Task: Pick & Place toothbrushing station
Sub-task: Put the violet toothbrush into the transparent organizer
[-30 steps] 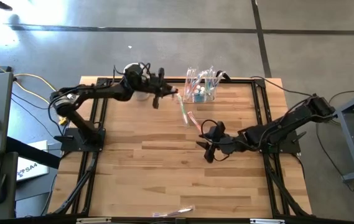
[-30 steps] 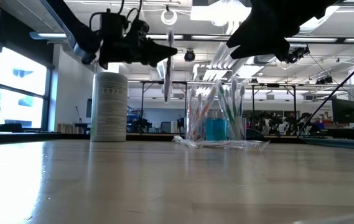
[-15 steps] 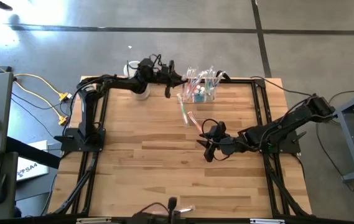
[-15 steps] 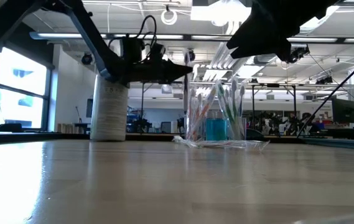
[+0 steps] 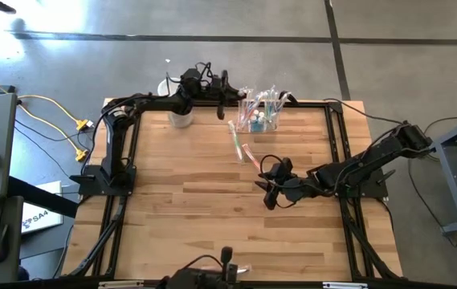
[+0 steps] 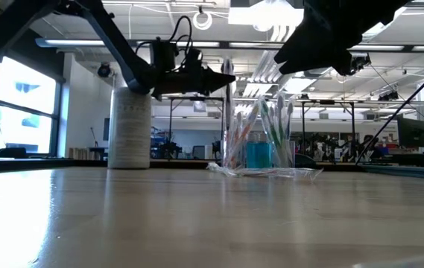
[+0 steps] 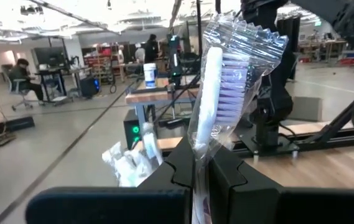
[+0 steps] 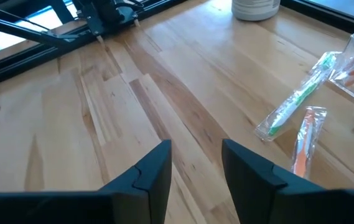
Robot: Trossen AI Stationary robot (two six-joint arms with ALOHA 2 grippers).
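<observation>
The toothbrushing station is a clear box at the far edge, with several wrapped toothbrushes standing in it; the low view shows it too. My left gripper hovers just left of it, above the table, shut on a wrapped toothbrush with purple bristles. My right gripper hangs open over the table's middle with nothing between its fingers. Between the station and the right gripper, a green wrapped toothbrush and an orange one lie flat on the wood. My left gripper pinches the wrapped toothbrush between its two fingers, just below the bristle head, through the clear wrapper. The fingers reach about level from the table's left and lie across the brush. It stands upright, head above the fingers, lifted clear of the table.
A whitish cylindrical container stands at the far edge, left of the left gripper. Another wrapped toothbrush lies at the near edge beside a dark object. Black frame rails run along the table's sides. Bare wood fills the middle and near half.
My left gripper has carried the wrapped toothbrush toward the table's far edge and to the right, past the white container toward the station, still shut on it. The brush has stayed upright and clear of the table.
</observation>
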